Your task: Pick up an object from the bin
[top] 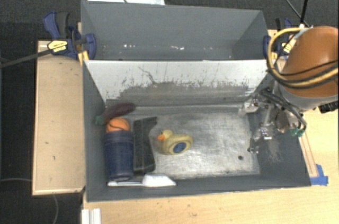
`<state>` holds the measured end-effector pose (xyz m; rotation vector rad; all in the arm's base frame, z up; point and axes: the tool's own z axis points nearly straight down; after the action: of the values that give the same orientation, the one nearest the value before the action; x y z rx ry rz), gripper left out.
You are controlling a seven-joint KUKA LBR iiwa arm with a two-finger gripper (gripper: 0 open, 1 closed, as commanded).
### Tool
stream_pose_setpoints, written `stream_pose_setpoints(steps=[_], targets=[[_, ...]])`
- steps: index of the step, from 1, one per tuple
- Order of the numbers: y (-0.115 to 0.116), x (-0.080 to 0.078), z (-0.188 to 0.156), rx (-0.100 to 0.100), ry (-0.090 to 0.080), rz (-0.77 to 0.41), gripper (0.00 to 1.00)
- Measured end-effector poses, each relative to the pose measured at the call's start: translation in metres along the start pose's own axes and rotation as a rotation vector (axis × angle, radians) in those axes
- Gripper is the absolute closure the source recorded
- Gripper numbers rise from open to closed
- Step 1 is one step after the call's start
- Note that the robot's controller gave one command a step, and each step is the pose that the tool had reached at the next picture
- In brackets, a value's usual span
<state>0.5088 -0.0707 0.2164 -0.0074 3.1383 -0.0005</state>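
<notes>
Gripper (pixel 260 135) at right of bin (pixel 175 80), over bare floor; jaws' state: cannot tell. Yellow toy (pixel 172 143), black block (pixel 143 146) and blue bottle (pixel 119 158) lie left, apparently untouched. Whole pick likely remains.

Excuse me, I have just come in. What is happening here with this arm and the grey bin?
A robot arm reaches into the grey metal bin from the right. Its gripper is low over bare floor at the right end, apart from every thing. All the things lie at the left: a dark blue cylinder with an orange ball at its far end, a black block beside it, a yellow round thing with a blue middle, and a white piece along the front wall. Nothing looks picked yet.
</notes>
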Motion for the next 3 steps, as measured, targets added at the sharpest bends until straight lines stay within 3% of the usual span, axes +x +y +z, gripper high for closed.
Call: stream_pose_setpoints(steps=[1,2,3], targets=[[0.0,0.0,0.0,0.0,0.0,0.0,0.0],[0.022,-0.001,0.102,-0.001,0.001,-0.009,1.0],[0.022,0.0,0.102,0.0,0.001,-0.01,1.0]])
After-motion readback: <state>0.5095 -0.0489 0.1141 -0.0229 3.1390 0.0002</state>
